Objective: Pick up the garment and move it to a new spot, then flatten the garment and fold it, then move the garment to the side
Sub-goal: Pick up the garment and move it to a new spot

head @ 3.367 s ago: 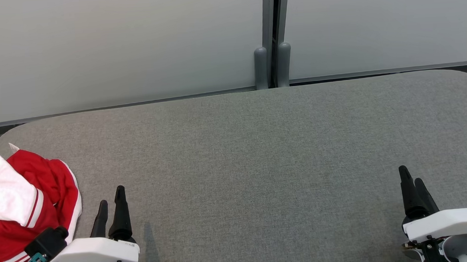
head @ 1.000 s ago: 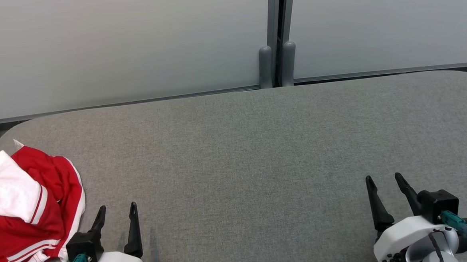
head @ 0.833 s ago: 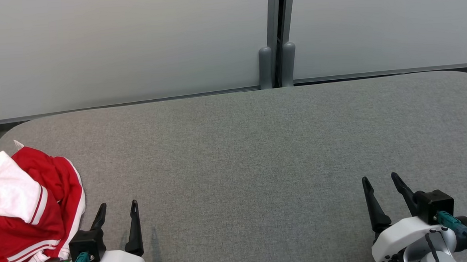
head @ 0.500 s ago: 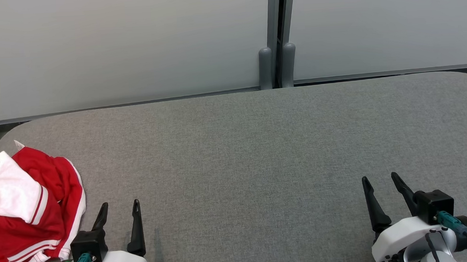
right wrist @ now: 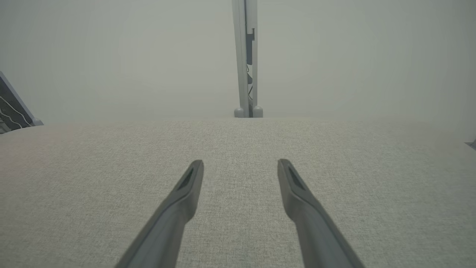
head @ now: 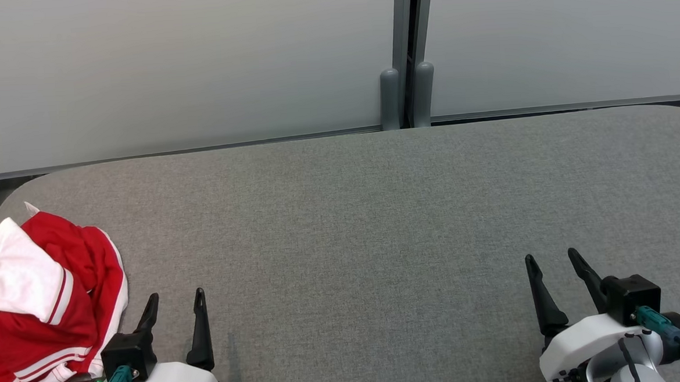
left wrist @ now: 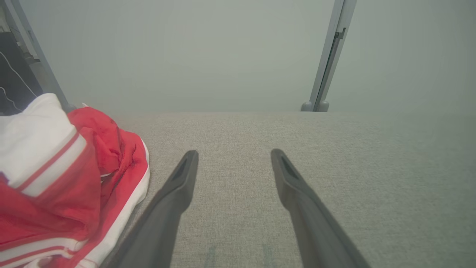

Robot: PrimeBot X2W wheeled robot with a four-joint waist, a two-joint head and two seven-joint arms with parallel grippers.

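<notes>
Both wrists have rolled over in the last few seconds: left end effector (head: 175, 294) and right end effector (head: 551, 254) now sit fingers spread wide, holding nothing. Red-and-white garment (head: 38, 311) still crumpled at the left edge of the bench (head: 347, 225), just beside the left one. Pickup not started.

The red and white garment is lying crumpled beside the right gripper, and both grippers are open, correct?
Not quite. The head view shows the garment crumpled beside the left gripper, not the right gripper. Both grippers are open.
</notes>
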